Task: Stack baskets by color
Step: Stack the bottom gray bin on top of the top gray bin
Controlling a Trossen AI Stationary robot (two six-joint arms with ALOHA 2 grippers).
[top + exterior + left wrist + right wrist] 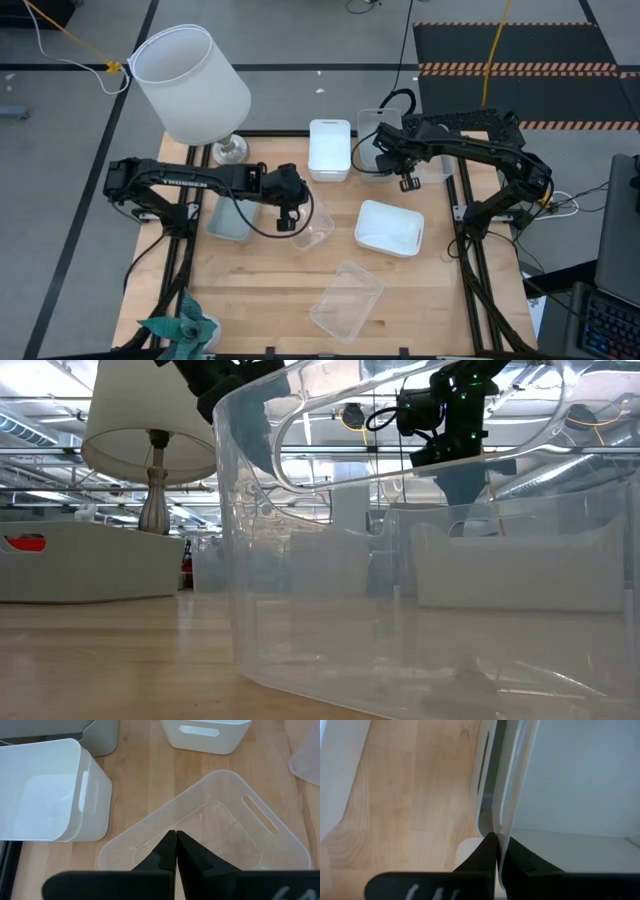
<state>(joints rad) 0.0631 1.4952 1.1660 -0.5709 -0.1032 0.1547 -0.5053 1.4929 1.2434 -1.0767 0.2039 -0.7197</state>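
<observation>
My left gripper hangs shut above a clear basket that sits on its base at mid-table. My right gripper, also shut, hangs at the near right corner of a pale grey basket at the far side. Beside that stands a white basket. Another white basket lies right of centre. A second clear basket lies near the front edge. Another grey basket sits under my left arm. My right gripper points steeply down, and its shut fingertips stand right at the pale grey basket's rim, beside the wall with the handle slot. Whether they touch that rim I cannot tell. My left gripper touches nothing.
A lamp with a big white shade stands at the table's far left corner. Something teal and crumpled lies at the near left corner. Bare wood shows at the near left.
</observation>
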